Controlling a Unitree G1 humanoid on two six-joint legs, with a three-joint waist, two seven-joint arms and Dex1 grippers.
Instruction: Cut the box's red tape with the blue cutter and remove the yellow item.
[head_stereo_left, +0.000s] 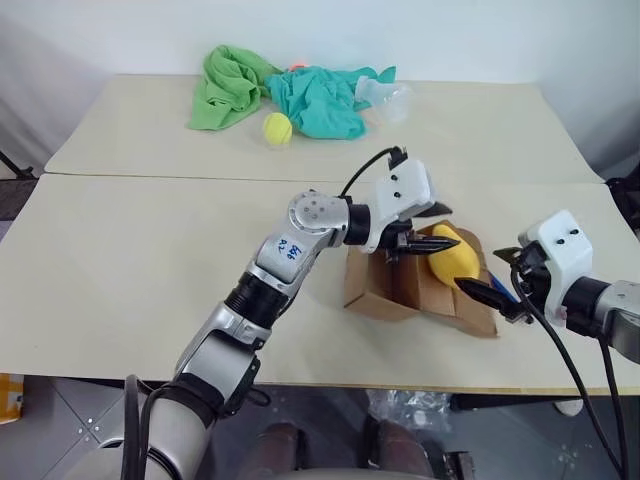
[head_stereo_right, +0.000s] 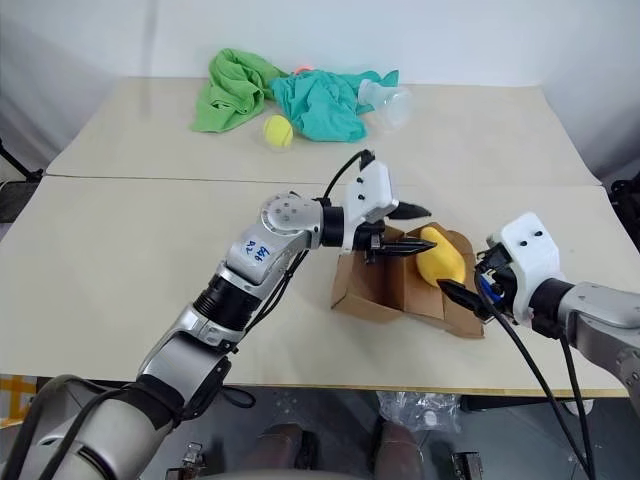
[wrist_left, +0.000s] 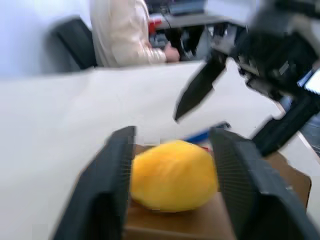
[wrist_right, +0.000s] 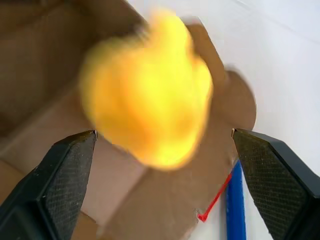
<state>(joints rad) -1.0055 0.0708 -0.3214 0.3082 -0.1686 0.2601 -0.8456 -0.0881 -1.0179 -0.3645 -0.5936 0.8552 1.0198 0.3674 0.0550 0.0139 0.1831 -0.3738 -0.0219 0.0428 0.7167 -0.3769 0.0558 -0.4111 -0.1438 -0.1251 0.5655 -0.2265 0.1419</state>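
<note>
Box — yellow item on top

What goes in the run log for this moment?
box: open | yellow item: on box | left gripper: opening | right gripper: open | blue cutter: on table

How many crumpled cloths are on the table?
2: a light green crumpled cloth at the far edge, and a teal crumpled cloth touching it, beside the clear plastic cup.
</note>
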